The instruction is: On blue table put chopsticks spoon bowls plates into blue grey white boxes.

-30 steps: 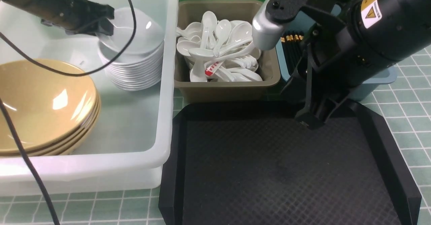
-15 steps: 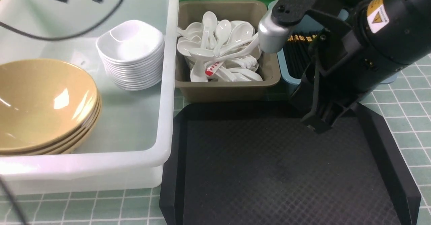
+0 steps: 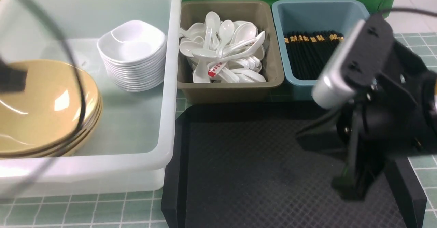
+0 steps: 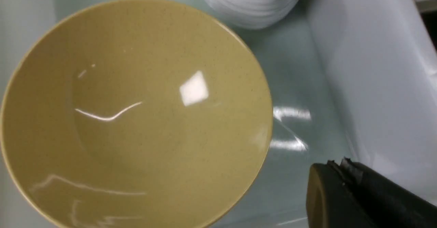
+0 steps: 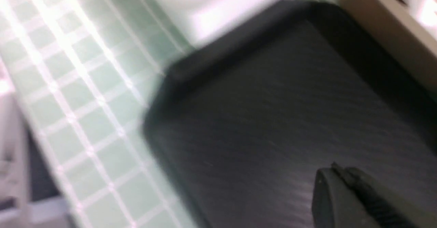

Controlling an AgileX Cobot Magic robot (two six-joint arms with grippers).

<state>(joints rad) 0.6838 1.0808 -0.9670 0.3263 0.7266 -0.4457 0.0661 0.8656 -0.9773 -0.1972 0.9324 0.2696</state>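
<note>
My left gripper [image 4: 336, 168] hung shut and empty over the bowls [image 3: 44, 108], which were nested beside the plates [image 3: 133, 55] in the white tub [image 3: 170, 84]. The spoons [image 3: 222, 50] filled the grey box [image 3: 232, 91] and the chopsticks [image 3: 307, 54] the blue box [image 3: 321, 9], like with like. My right gripper [image 3: 348, 187] was shut on nothing above the black tray [image 3: 256, 170]. I judged the sorting done.

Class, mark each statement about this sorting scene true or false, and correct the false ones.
1. The chopsticks lie in the blue box. True.
2. The white dishes and tan bowls share the white tub. True.
3. The tan bowls sit on top of the white dishes. False: the two stacks stand side by side.
4. The spoons are piled in the grey box. True.
5. The right fingers grip a spoon. False: they are shut on nothing, above the black tray.
</note>
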